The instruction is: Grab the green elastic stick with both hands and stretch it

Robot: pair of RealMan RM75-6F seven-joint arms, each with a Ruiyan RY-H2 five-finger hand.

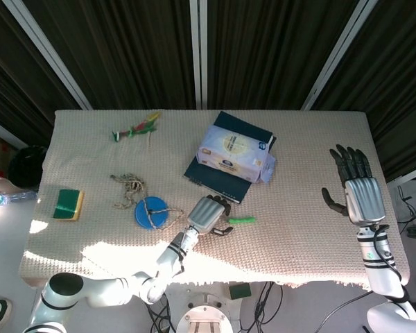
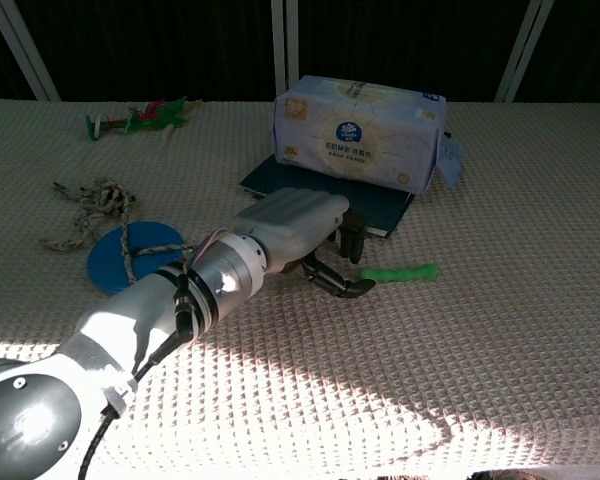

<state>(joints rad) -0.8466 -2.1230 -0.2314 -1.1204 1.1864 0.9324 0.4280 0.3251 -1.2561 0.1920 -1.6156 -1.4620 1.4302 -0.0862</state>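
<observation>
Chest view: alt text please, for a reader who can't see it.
The left robot hand hovers with curled fingers at the near end of the green elastic stick, which lies on the woven tablecloth. Behind them a tissue pack sits on a dark notebook.

Table cloth (image 1: 305, 229): cream, waffle-weave; elastic stick (image 1: 242, 220): bright green; left hand (image 1: 209, 214) and right hand (image 1: 357, 187): silver backs, black fingers; tissue pack (image 1: 234, 152): pale lilac with a blue round emblem; book (image 1: 220, 179) beneath: dark navy; disc (image 1: 150, 211): blue; rope (image 1: 130, 187): tan; sponge (image 1: 68, 204): green on yellow; backdrop (image 1: 263, 48): black, white bars.
</observation>
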